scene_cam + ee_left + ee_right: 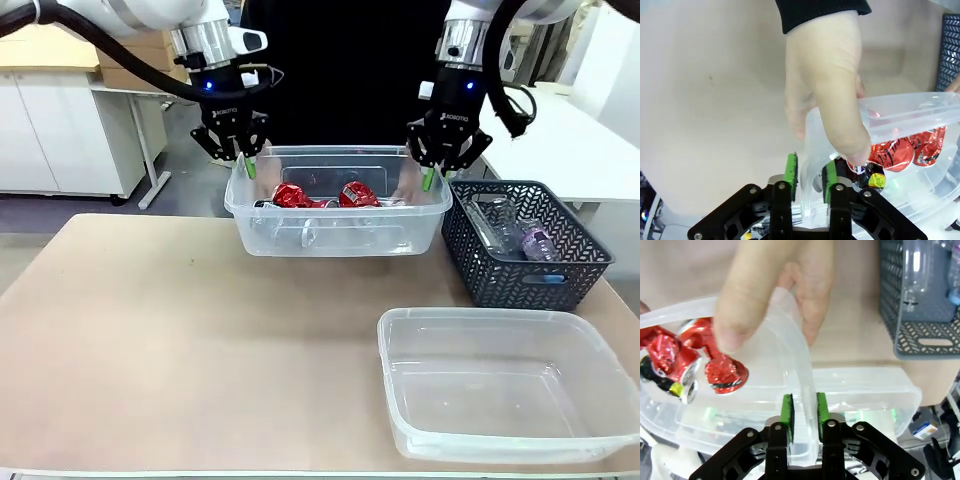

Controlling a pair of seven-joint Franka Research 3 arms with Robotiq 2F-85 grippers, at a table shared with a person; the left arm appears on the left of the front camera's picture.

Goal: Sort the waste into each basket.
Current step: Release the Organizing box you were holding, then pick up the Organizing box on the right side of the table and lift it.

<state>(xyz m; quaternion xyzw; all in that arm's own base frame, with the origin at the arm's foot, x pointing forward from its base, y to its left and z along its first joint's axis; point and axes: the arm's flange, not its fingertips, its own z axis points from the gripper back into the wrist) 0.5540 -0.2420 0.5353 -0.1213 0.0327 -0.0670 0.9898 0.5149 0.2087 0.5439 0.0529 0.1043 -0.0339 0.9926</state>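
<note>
Beige counter (pixel 180 350) carries a large clear rectangular plastic tub (pixel 480 313), near right. A smaller clear plastic tub (pixel 340 240) is held up in the air far centre, with a dark grey lattice basket (pixel 500 280) just beside it. The left pincer (pixel 244 165) and right pincer (pixel 430 178) each straddle an end wall of the smaller tub, part open. A person's hand (pixel 830 90) grips the rim by the left pincer, and the other hand (pixel 775 285) by the right. Crushed red metal cans (pixel 292 196) lie in the smaller tub, and clear plastic bottles (pixel 500 225) in the basket.

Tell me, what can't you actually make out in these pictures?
- Front view: how many bottles lie in the dark lattice basket; its wall hides them.
- Left wrist view: the red cans, partly behind the person's hand and the rim of the clear tub.
- Both wrist views: whether the left gripper and right gripper press its wall or just straddle it.
</note>
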